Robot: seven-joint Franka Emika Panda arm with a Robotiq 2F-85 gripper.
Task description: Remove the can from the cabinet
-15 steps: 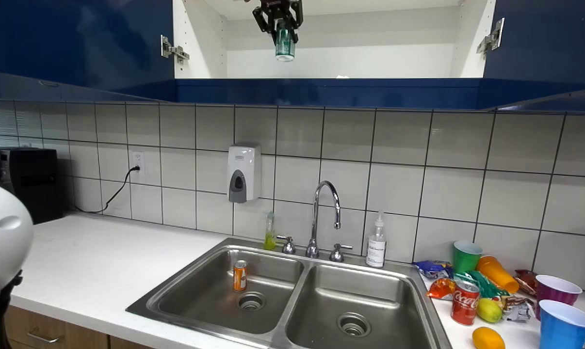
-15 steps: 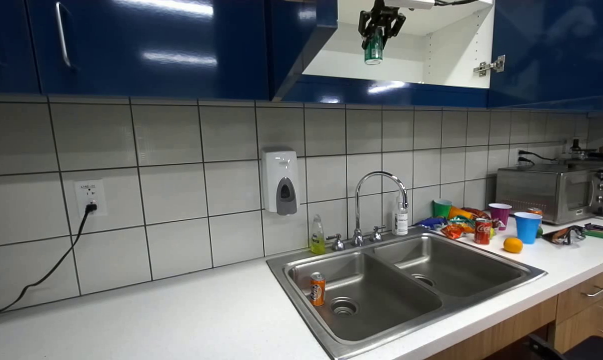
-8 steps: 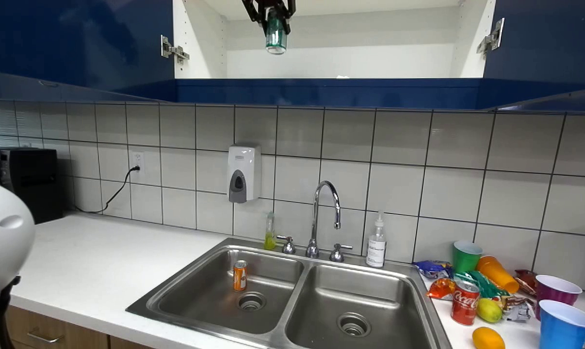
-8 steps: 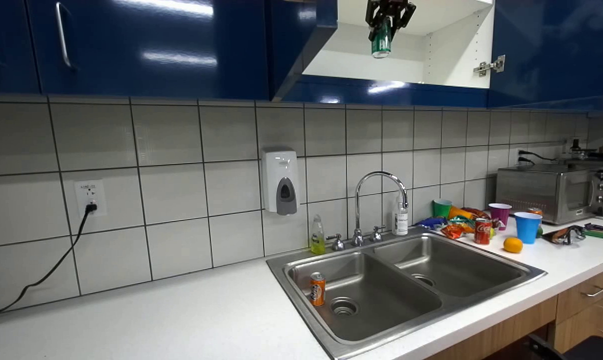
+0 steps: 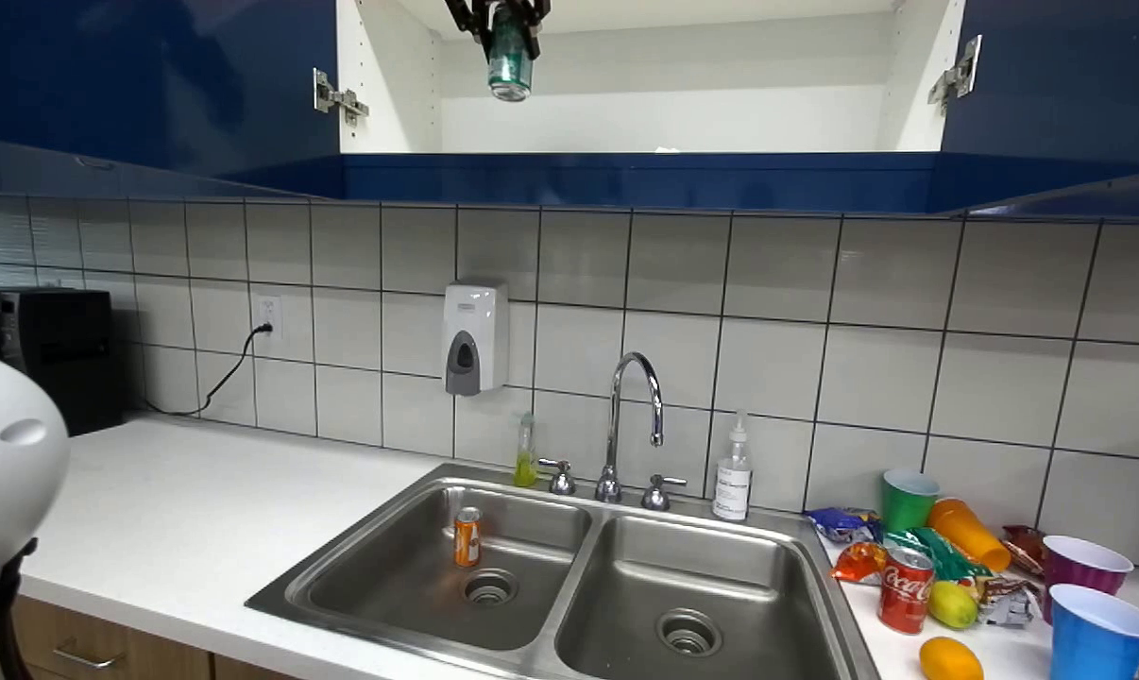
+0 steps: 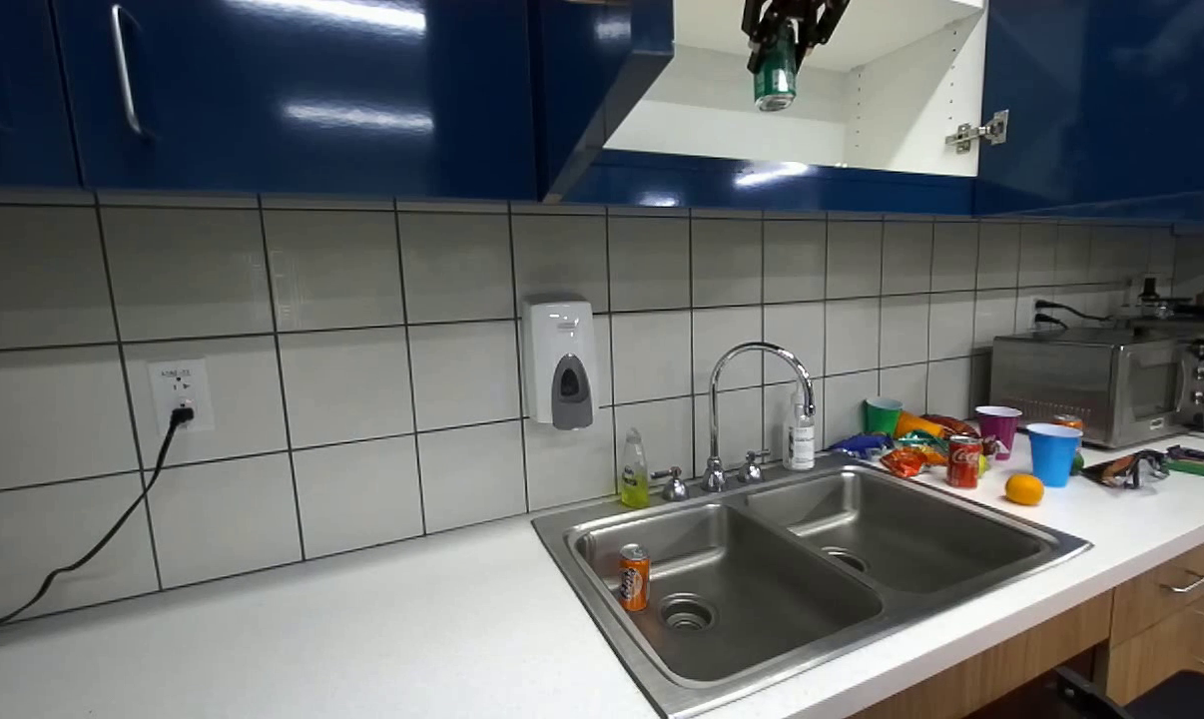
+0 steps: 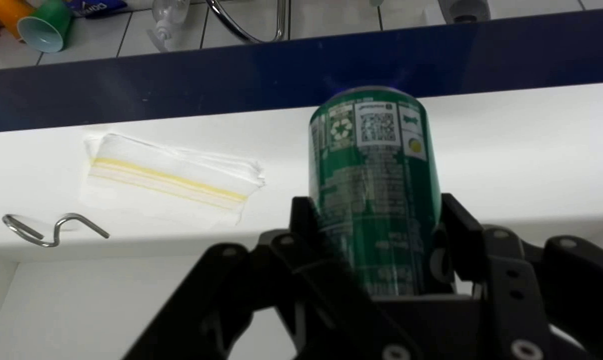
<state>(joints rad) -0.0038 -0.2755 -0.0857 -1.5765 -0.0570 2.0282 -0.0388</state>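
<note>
Green can [image 7: 376,165] gripped: the pincer [image 7: 376,207] has its black fingers [image 7: 462,230] against either side, the gap between them just filled by the can. We see its silver end free and pointing down; in both exterior views it hangs close to upright. In the wrist view the label bears a pale printed patch with a square code; smaller print too blurred for us to read.

Position: high up, above the dark blue front panel [image 5: 626,179] of the cabinet [image 5: 768,57], seen against the white interior. How far in or out it sits, we cannot tell.

Wrist view again: on the white shelf [image 7: 521,140], a flat plastic bag [image 7: 171,177] with a yellow stripe, a bent metal hook [image 7: 57,230] near it. Cabinet doors [image 5: 154,94] swung wide on steel hinges [image 5: 966,68].

Below, on the tile wall [image 5: 777,359], we note a white soap dispenser [image 5: 475,326]. Lower, a double sink [image 5: 573,581] with a curved faucet [image 5: 614,416] between two handles [image 5: 560,479]; an orange can [image 5: 467,538] stands upright in one basin, just beside the drain [image 5: 489,587]. Along the sink's back edge, a bottle of yellow-green liquid [image 5: 525,458] and a labelled pump bottle [image 5: 733,484].

Farther out on the white counter [image 5: 201,529] we log a red can [image 5: 906,593], upright, beside crumpled snack packets [image 5: 858,562]; a green cup [image 5: 908,510] and a blue cup [image 5: 1094,642] standing, an orange cup [image 5: 971,535] tipped over. Beyond these, in an exterior view, a boxy metal oven [image 6: 1051,384].
</note>
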